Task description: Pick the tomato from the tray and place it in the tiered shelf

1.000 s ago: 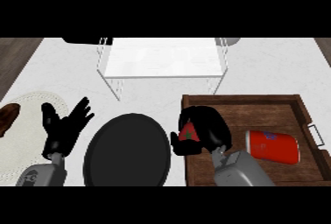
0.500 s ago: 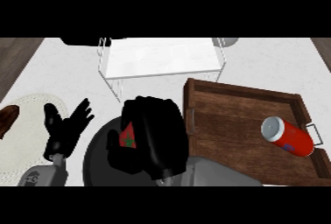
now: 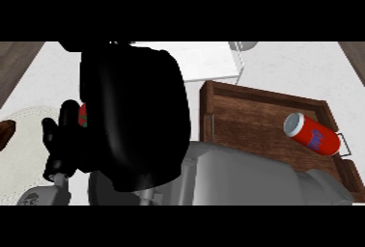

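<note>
The white tabletop (image 3: pixel 292 67) carries a brown wooden tray (image 3: pixel 242 116) just right of the large black right hand (image 3: pixel 135 116), a red can (image 3: pixel 312 134) lying on its side in it. A white shelf (image 3: pixel 210 65) stands beyond the hand.

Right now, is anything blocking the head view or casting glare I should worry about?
Head view: the right hand, very close to the camera, is a featureless black mass hiding most of the tiered shelf; only a red sliver of tomato shows; no glare on the tray.
</note>
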